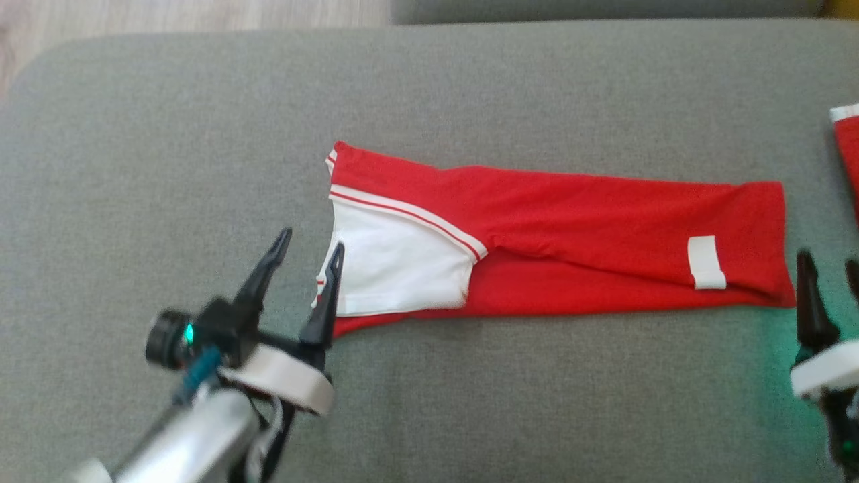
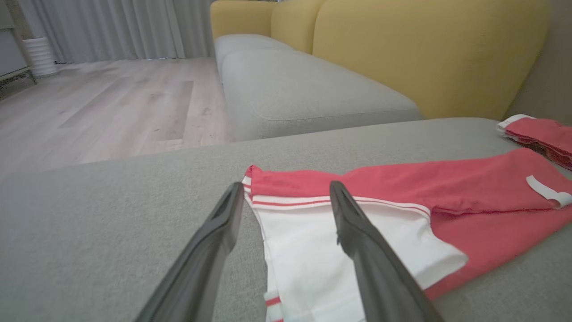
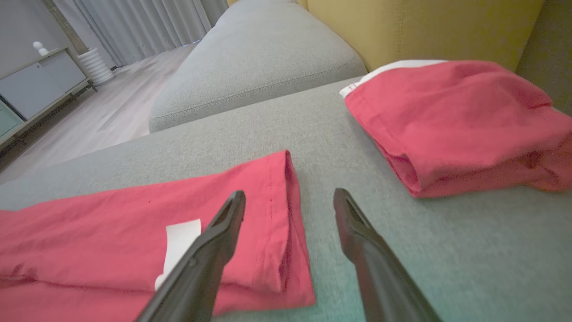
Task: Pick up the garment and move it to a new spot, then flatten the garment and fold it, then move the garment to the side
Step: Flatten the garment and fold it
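- Garment lay long and flat on the grey cushion, near its middle.
- It was red and looked folded along its length into a long strip.
- Its left end had a white part with thin red and white stripes along the top.
- A small white patch sat near its right end.
- The left pincer was open and had nothing in it.
- It was at the left end of the garment. In the left wrist view, one finger was over the white part and the other finger was over the bare cushion just beside the edge.
- I could not tell if those fingers touched the cloth.
- The right pincer was open too, with nothing in it.
- It was at the right end of the garment. One finger was over the red hem by the white patch, and the other was over bare cushion.
- A second red garment, folded into a small pile, lay on the same cushion further to the right, apart from the first one.
- Behind the cushion were another grey seat, a yellow sofa back, a wooden floor and pale curtains.
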### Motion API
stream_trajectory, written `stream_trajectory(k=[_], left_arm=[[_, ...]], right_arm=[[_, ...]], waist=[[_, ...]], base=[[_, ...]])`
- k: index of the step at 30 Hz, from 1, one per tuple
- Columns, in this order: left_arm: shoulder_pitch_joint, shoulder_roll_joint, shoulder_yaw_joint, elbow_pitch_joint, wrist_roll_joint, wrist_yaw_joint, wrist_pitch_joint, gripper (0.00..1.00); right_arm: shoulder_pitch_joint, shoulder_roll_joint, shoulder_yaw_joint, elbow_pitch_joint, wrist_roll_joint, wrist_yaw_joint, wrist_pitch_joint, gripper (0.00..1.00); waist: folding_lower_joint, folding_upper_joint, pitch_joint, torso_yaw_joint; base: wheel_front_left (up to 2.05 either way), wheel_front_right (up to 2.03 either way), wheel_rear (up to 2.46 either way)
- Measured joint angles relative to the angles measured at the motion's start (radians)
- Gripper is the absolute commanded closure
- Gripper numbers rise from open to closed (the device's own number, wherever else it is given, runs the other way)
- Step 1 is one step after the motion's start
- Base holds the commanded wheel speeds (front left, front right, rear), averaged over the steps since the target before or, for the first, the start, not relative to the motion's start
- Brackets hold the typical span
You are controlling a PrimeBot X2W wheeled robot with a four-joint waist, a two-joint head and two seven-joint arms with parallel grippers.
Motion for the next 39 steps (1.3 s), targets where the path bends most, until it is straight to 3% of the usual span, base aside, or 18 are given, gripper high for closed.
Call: stream_trajectory(k=[3,8,13,19,20,22,23,30,34,39], left_arm=[[0.115,-0.061,0.1,-0.028,0.096,0.042,0.0,0.0],[0.271,-0.162,0.229,-0.083,0.27,0.062,-0.003,0.0],[0.372,-0.245,0.304,-0.128,0.415,0.057,-0.003,0.0],[0.432,-0.31,0.352,-0.155,0.519,0.005,-0.003,0.0],[0.441,-0.319,0.364,-0.155,0.529,-0.003,-0.003,0.0],[0.455,-0.33,0.382,-0.155,0.546,-0.021,-0.003,0.0],[0.462,-0.334,0.393,-0.156,0.555,-0.023,-0.003,0.0],[0.483,-0.36,0.465,-0.16,0.601,-0.067,-0.003,0.0],[0.503,-0.368,0.486,-0.161,0.618,-0.1,-0.003,0.0],[0.513,-0.383,0.503,-0.16,0.633,-0.124,-0.003,0.0]], right_arm=[[0.045,0.048,-0.042,-0.011,-0.017,0.0,0.013,0.0],[0.051,0.109,-0.137,0.021,-0.076,0.0,0.053,0.0],[0.023,0.146,-0.23,0.112,-0.152,0.0,0.115,0.0],[-0.029,0.173,-0.31,0.225,-0.197,0.0,0.198,0.0],[-0.032,0.176,-0.319,0.233,-0.193,0.0,0.21,0.04],[-0.038,0.176,-0.332,0.242,-0.191,0.0,0.225,0.88],[-0.04,0.176,-0.332,0.244,-0.192,0.0,0.226,1.0],[-0.04,0.161,-0.344,0.195,-0.192,0.0,0.205,1.0],[-0.022,0.087,-0.367,0.137,-0.193,0.0,0.204,1.0],[-0.021,0.049,-0.353,0.041,-0.191,0.0,0.207,1.0]], waist=[[-0.0001,0.0,-0.024,0.003],[0.0,0.0,-0.052,0.033],[0.0,0.0,-0.072,0.085],[0.0,0.0,-0.087,0.148],[0.0,0.0,-0.09,0.155],[0.0,0.0,-0.097,0.166],[0.0,0.0,-0.1,0.169],[0.0001,0.0,-0.117,0.152],[0.0001,0.0,-0.127,0.132],[0.0001,0.0,-0.134,0.116]], base=[[0.0,0.0,0.0],[0.0,0.0,0.0],[0.0,0.0,0.0],[0.0,0.0,0.0],[0.0,0.0,0.0],[0.0,0.0,0.0],[0.0,0.0,0.0],[0.0,0.0,0.0],[0.0,0.0,0.0],[0.0,0.0,0.0]])
